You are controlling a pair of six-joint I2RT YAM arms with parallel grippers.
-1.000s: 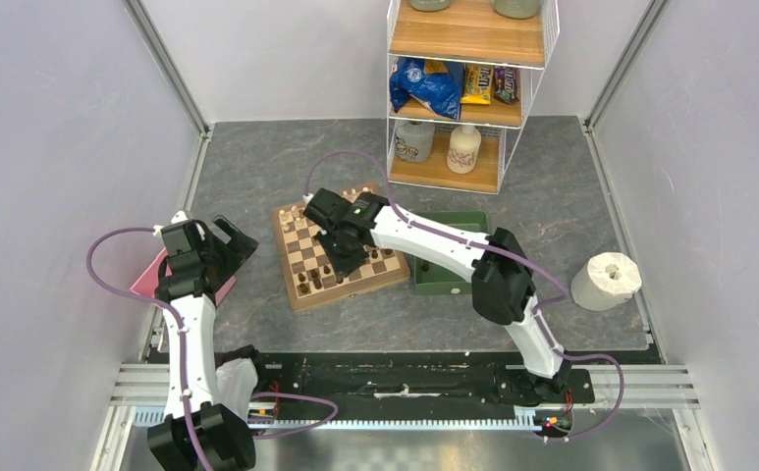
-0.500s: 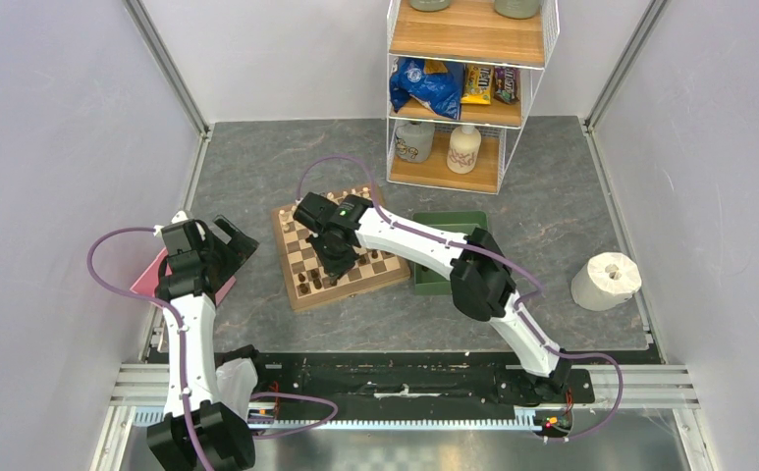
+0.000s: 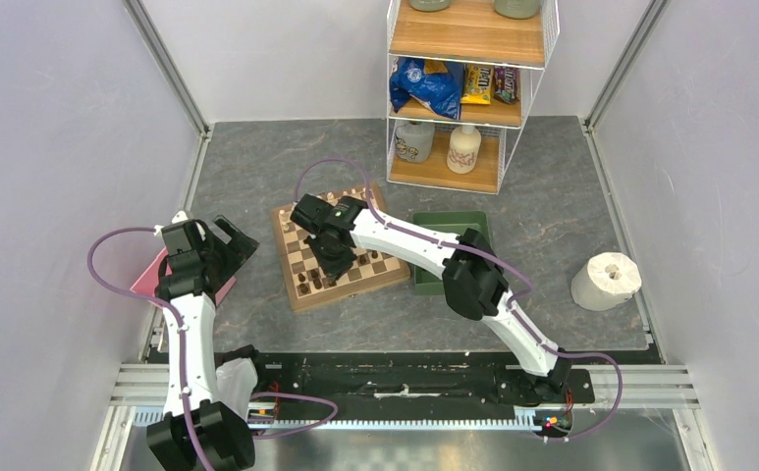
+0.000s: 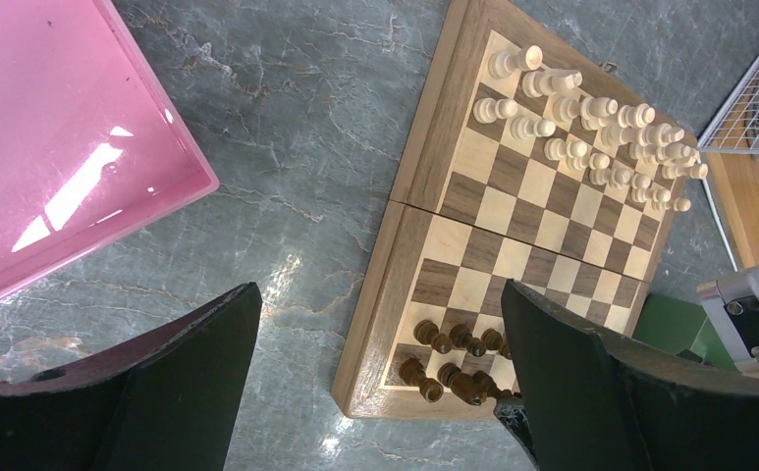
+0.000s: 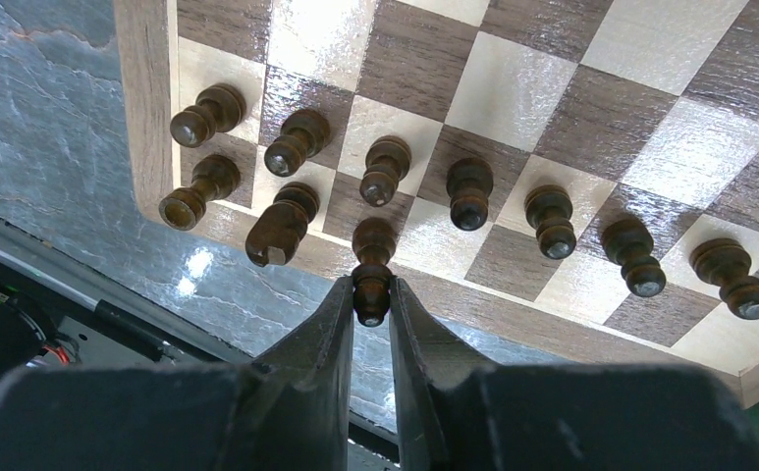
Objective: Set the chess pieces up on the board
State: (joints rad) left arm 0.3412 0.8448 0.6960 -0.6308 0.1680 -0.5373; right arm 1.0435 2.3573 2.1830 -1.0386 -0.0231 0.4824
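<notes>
Looking down on the grey desk (image 3: 287, 167) w/ the chessboard (image 4: 437, 128) at centre, green tray (image 3: 454, 221) just beside its right edge, pink tray (image 4: 51, 128) off to the left. R arm (image 3: 405, 235) reaches over the board's near side. R jaws are pinched tight on one dark piece (image 5: 372, 280) by its head, third square along the near edge row. I see the other dark-brown chessmen (image 5: 470, 193) in two rows around it and the cream chessmen (image 4: 591, 128) crowded at the far side. L jaws are spread fully, nothing in them, over the desk btwn pink tray & board.
</notes>
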